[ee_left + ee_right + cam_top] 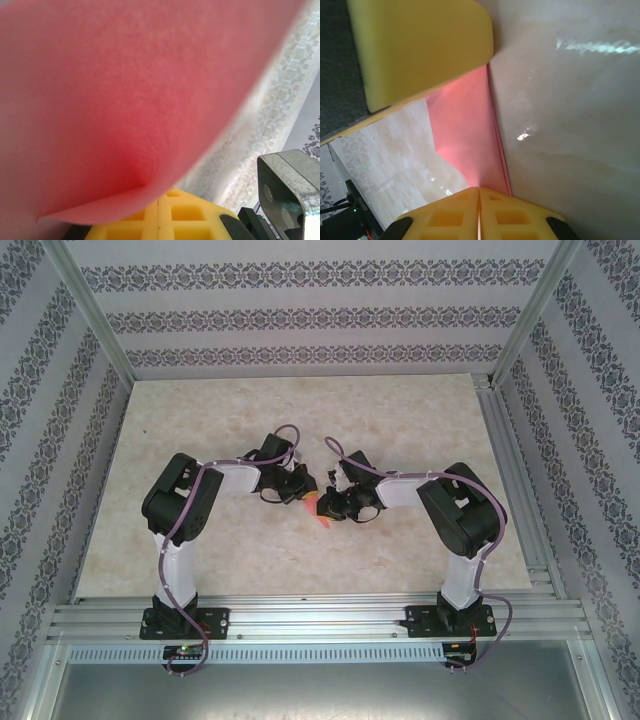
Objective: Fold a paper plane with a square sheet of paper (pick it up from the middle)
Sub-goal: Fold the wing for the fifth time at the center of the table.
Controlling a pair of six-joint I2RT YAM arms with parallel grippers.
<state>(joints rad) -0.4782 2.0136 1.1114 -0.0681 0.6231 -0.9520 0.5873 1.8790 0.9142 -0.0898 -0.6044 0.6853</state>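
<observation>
So the pink-red paper (125, 100) is basically pressed up against the left wrist camera, one big soft blur across most of the view, with its lower edge curling over right where the left gripper (159, 202) has its two yellow pads squeezed flat together. No gap at all between those pads, and the paper passes in front of the tip, so I'd call that pressed on the paper. It's different on the other side: from the right wrist, the right gripper (479, 196) has its pads closed tight with just a hairline seam, and the paper (467, 135) rises out of that seam as a narrow tapering strip. You can see a couple of stacked layers along its right edge, so it's folded over at least once there. The far end of the strip disappears under a big yellow finger pad (420, 45) coming in from the top left, which looks like it belongs to the other arm. From the overhead camera the paper (322, 512) is just a little red sliver low over the middle of the table, right between the left gripper (298, 490) and the right gripper (338, 504), which are nearly nose to nose with both arms bent inward. Around that there's the beige marble-look table (400, 420), a metal bracket (287, 185) in the corner of the left wrist view, patterned wallpaper walls (300, 320) and the aluminium rail (320, 618) where the bases sit.
</observation>
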